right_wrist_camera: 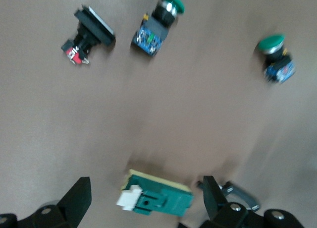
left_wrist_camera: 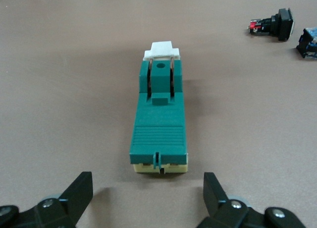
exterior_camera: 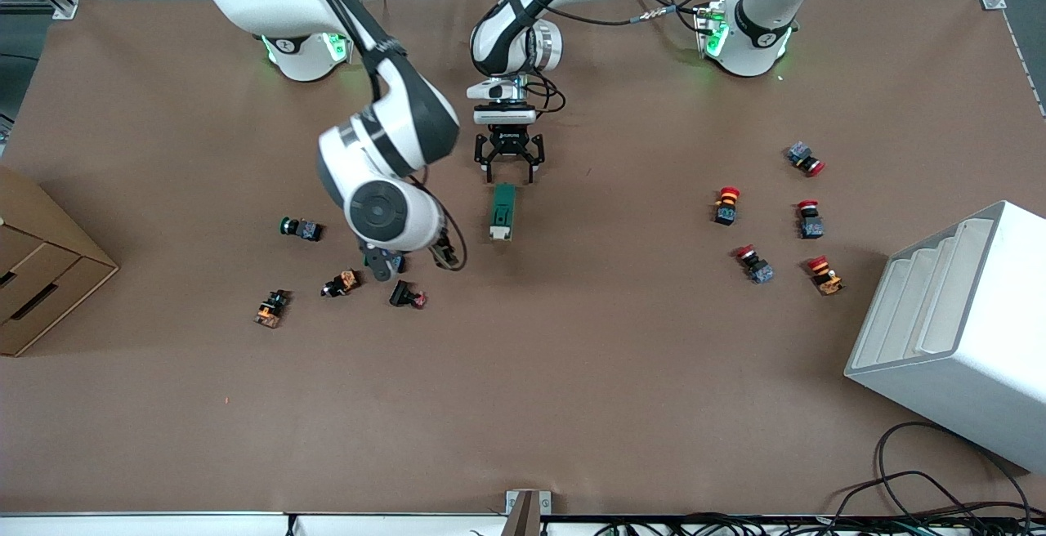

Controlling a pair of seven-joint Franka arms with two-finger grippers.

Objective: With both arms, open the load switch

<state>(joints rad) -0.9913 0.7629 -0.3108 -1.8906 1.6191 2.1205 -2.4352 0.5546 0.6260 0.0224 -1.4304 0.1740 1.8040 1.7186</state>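
The load switch lies on the brown table near its middle, a dark-green block with its white lever at the end nearer the front camera. My left gripper hangs open just off the switch's other end. In the left wrist view the load switch lies lengthwise ahead of the left gripper, lever farthest away, nothing between the fingers. My right gripper is open over small push buttons beside the switch, toward the right arm's end. The right wrist view shows the load switch on the table between the right gripper fingers, untouched.
Green-capped and black push buttons lie scattered at the right arm's end, one black button under the right gripper. Red-capped buttons sit toward the left arm's end, near a white rack. A cardboard box stands at the right arm's end.
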